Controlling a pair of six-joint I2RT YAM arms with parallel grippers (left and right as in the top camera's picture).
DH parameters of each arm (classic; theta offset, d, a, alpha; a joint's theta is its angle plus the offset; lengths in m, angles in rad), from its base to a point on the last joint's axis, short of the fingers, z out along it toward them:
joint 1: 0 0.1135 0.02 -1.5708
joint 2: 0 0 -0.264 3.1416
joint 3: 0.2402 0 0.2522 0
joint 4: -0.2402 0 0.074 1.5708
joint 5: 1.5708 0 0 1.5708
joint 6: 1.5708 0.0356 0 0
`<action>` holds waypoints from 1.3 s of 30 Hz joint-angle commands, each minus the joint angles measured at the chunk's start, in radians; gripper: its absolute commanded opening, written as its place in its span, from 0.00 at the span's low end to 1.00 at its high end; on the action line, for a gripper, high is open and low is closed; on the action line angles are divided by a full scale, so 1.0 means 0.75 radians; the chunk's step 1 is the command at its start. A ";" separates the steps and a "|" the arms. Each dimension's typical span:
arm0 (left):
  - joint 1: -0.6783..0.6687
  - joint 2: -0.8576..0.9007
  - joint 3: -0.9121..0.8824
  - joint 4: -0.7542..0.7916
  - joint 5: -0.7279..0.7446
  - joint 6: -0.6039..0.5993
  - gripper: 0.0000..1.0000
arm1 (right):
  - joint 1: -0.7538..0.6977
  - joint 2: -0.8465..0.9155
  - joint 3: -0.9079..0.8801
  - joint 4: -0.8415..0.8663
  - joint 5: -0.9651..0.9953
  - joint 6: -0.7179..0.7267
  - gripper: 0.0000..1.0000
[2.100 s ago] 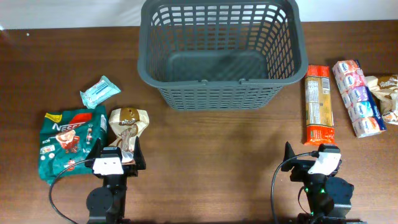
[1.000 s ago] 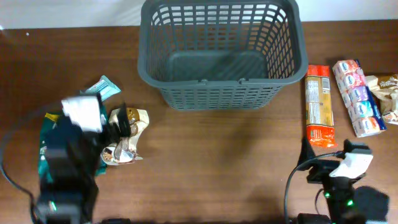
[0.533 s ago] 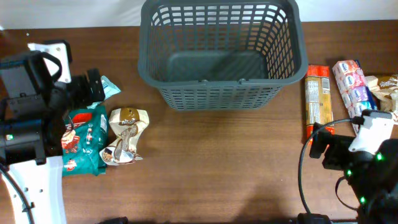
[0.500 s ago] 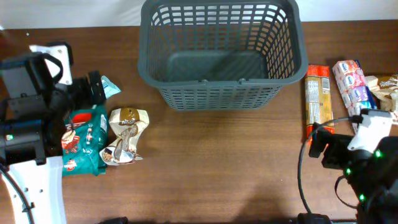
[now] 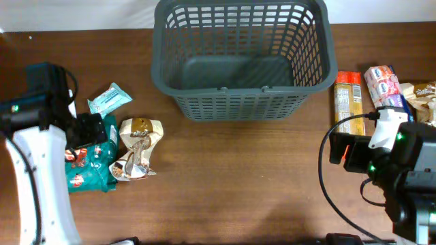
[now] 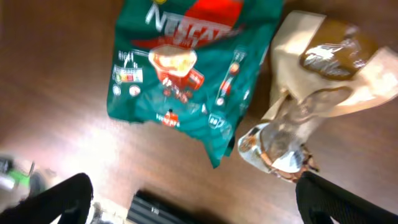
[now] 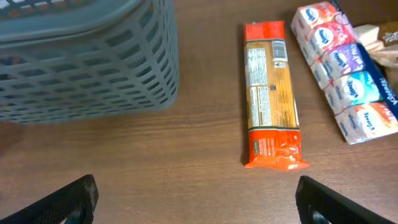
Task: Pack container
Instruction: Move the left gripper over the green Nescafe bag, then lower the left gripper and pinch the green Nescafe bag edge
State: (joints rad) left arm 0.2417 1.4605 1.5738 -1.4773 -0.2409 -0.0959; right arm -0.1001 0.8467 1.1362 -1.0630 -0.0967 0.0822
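**A:** Overhead first: what did we find at the far left?

**B:** We saw the left gripper (image 6: 193, 183) hanging above the green Nescafe packet (image 6: 186, 68). Its fingers (image 6: 68, 196) were released and spread wide. A small teal packet (image 5: 109, 99) lay near the green one, on its far side. A beige-and-brown packet (image 6: 311, 93) lay right against the green one's right edge.

**A:** And the container?

**B:** We found the container (image 5: 238, 105) upright at the far middle of the brown table (image 5: 238, 177), open side up and well apart from those packets.

**A:** What did we note to its right?

**B:** A long orange packet (image 7: 272, 93) lay lengthwise near the basket's right wall, not touching it. Just beside that we saw a row of tissue packs (image 7: 345, 81), with a crumpled beige wrapper (image 5: 424, 95) against them at the table's edge. The right gripper (image 7: 196, 183) hovered on the near side of the orange packet. Its fingers (image 7: 68, 199) were likewise released and wide apart.
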 commanded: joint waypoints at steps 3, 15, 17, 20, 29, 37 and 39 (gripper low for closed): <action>0.005 0.124 -0.083 0.052 -0.114 -0.096 0.97 | 0.011 0.027 0.016 -0.015 -0.017 0.007 0.99; 0.005 0.149 -0.418 0.397 -0.011 0.064 0.98 | 0.011 0.041 0.016 -0.041 -0.016 0.007 0.99; 0.005 0.174 -0.427 0.427 0.024 0.107 0.99 | 0.011 0.041 0.016 -0.041 -0.016 0.007 0.99; 0.005 0.225 -0.429 0.447 0.027 0.120 1.00 | 0.011 0.041 0.016 -0.046 -0.017 0.007 0.99; 0.005 0.433 -0.431 0.526 0.022 0.118 1.00 | 0.011 0.041 0.016 -0.049 -0.016 0.007 0.99; 0.005 0.550 -0.431 0.601 0.011 0.119 0.99 | 0.011 0.040 0.016 -0.077 -0.016 0.007 0.99; 0.005 0.573 -0.431 0.607 0.011 0.119 0.97 | 0.011 0.040 0.016 -0.085 -0.016 0.007 0.99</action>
State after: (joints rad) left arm 0.2417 1.8435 1.2598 -1.0401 -0.2428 -0.0223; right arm -0.1001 0.8761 1.1362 -1.1206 -0.0994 0.0822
